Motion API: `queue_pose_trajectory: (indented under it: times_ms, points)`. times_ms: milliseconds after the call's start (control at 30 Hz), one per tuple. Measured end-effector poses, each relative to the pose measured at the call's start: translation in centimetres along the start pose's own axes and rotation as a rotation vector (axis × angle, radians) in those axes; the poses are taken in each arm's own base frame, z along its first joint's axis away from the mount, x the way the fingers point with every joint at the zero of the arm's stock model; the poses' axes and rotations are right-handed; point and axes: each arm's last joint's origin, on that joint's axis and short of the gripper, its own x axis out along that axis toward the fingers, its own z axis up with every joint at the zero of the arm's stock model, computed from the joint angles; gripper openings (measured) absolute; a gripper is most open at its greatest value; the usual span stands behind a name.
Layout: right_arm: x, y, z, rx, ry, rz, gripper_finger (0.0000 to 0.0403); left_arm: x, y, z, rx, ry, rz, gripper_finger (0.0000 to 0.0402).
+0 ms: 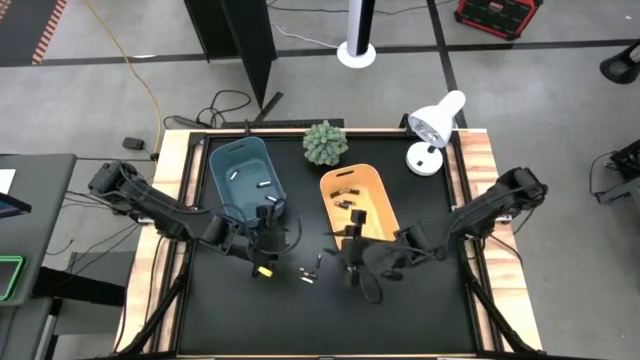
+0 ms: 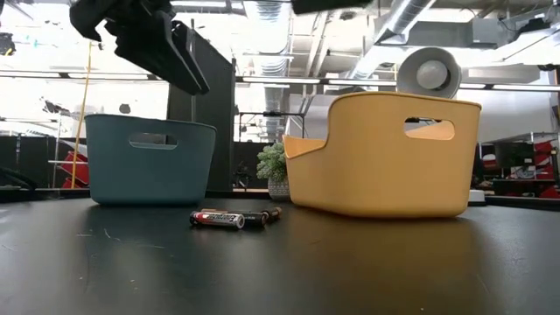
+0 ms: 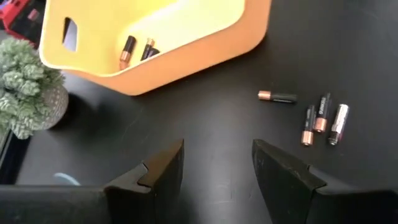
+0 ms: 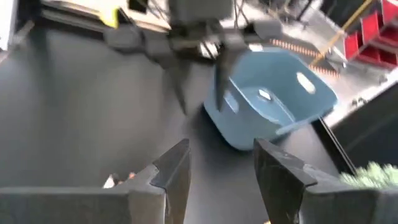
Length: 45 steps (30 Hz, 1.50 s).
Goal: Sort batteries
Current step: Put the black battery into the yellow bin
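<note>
Four loose batteries lie on the black table between the two bins; they also show in the low view and the high view. Pale batteries lie in the blue bin. Dark batteries lie in the orange bin. My left gripper is open and empty, raised near the blue bin's near end. My right gripper is open and empty, by the orange bin's near end, right of the loose batteries.
A small potted plant stands at the table's far edge between the bins. A white desk lamp stands at the far right corner. The table has raised wooden side rails. Black table shows in front of the bins.
</note>
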Motion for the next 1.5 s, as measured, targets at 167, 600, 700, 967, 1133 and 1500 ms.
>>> queue_pose_trajectory:
  times_ms: [167,600,700,967,1133,1500]
  points:
    - [0.8,2.8,-0.4,-0.191,0.012,0.053,0.0184,-0.1,-0.7,-0.1,-0.024,-0.027,-0.042,0.0184]
    - [1.8,4.0,2.2,-0.281,0.161,0.075,0.0184,4.0,-2.8,-3.2,-0.006,-0.145,-0.332,0.0184]
    - [1.5,3.9,2.5,-0.272,0.146,0.077,0.0184,5.8,-3.8,-3.5,0.020,-0.144,-0.380,0.0184]
    - [1.0,4.2,2.7,-0.278,0.139,0.085,0.0184,9.3,-4.6,-3.8,0.056,-0.075,-0.391,0.0184]
    - [1.0,4.2,2.7,-0.283,0.142,0.084,0.0184,11.0,-5.0,-4.4,0.067,-0.013,-0.399,0.0176]
    - [1.0,4.1,2.6,-0.283,0.147,0.082,0.0184,11.9,-4.7,-4.6,0.043,0.012,-0.413,0.0139]
